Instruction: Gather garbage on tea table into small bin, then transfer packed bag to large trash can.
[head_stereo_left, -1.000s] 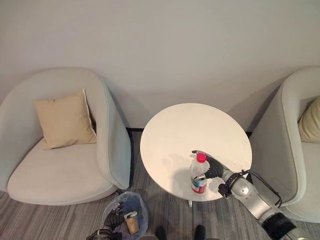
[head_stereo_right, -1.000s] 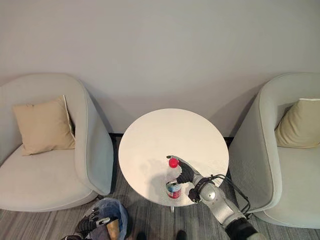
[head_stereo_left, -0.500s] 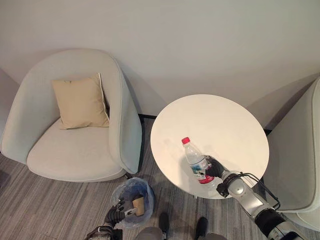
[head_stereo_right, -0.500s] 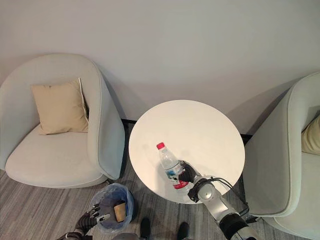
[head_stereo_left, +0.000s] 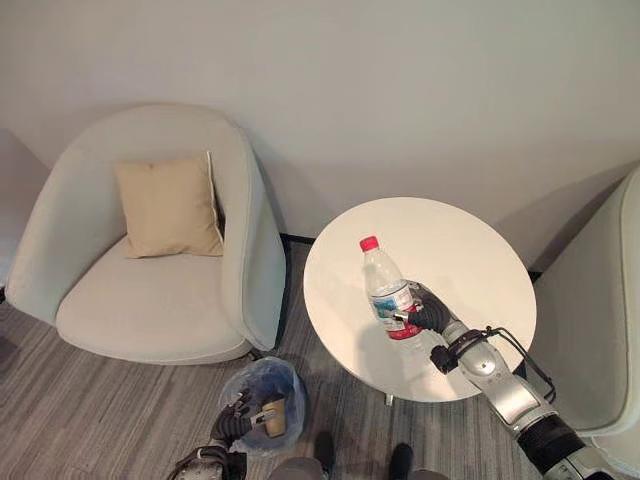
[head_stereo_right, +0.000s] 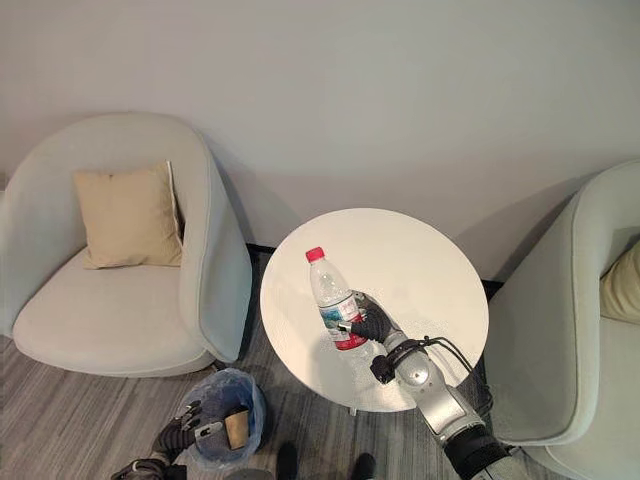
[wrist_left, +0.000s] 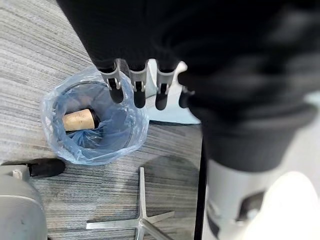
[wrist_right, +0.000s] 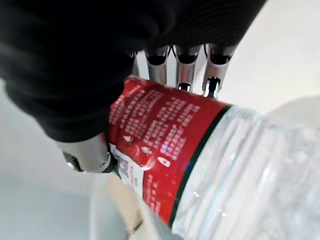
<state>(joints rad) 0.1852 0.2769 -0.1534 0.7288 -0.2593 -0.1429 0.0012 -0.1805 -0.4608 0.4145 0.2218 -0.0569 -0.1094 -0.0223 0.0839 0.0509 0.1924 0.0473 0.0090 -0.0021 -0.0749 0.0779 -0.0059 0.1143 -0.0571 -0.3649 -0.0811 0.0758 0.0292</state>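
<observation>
Right hand (head_stereo_left: 428, 314) curled round the lower part of a clear bottle (head_stereo_left: 386, 292) with a red cap and a red label, thumb and fingers closed on the label band as the right wrist view shows (wrist_right: 165, 150). Bottle lifted above the round white table (head_stereo_left: 470, 260), tilted, cap leaning toward the armchair side.

Left hand (head_stereo_right: 182, 428) at about table-top height, just beside the small bin (head_stereo_right: 222, 400); fingers (wrist_left: 139, 87) fairly straight and relaxed, holding nothing, hanging over the bin's rim. Bin lined with a blue bag (wrist_left: 127, 125), standing on the grey striped carpet between the table's foot and the left armchair (head_stereo_left: 150, 300). Inside the bag, a tan paper cup (wrist_left: 79, 119) lying on its side.

Tan cushion (head_stereo_left: 170, 205) leaning against the armchair's back. Part of a second armchair (head_stereo_right: 570, 340) at the right edge, close to the table.
</observation>
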